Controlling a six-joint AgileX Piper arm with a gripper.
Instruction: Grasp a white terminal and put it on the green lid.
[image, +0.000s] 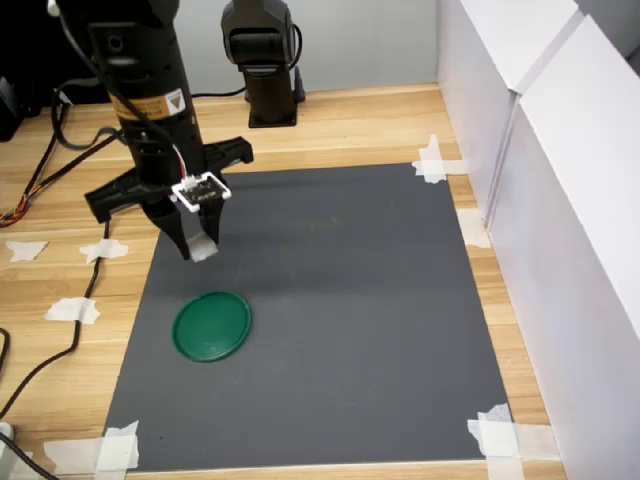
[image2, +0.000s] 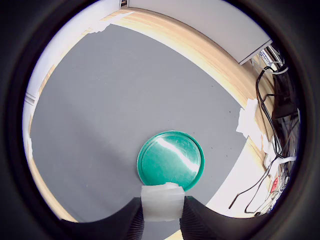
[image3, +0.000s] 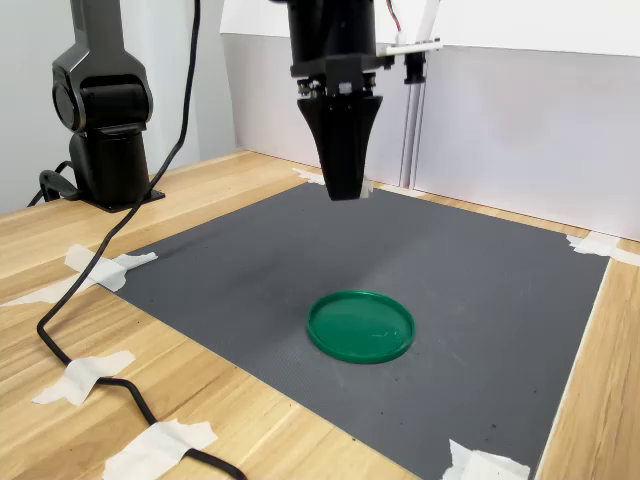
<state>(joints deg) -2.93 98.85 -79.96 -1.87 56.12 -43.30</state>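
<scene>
Green lid: glossy smooth plastic, bright glare streak. Mat: matt dark grey sheet. Table: pale wood grain, satin. White terminal: translucent, dull plastic. Gripper: matt black.

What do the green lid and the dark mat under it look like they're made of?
The green lid looks like hard, glossy plastic: a bright streak of glare crosses its face in the wrist view, and its rim looks moulded. The dark grey mat looks like a thin, matte sheet, perhaps rubber or foam, showing no glare.

White terminal held above green lid, lid flat on mat.
</scene>
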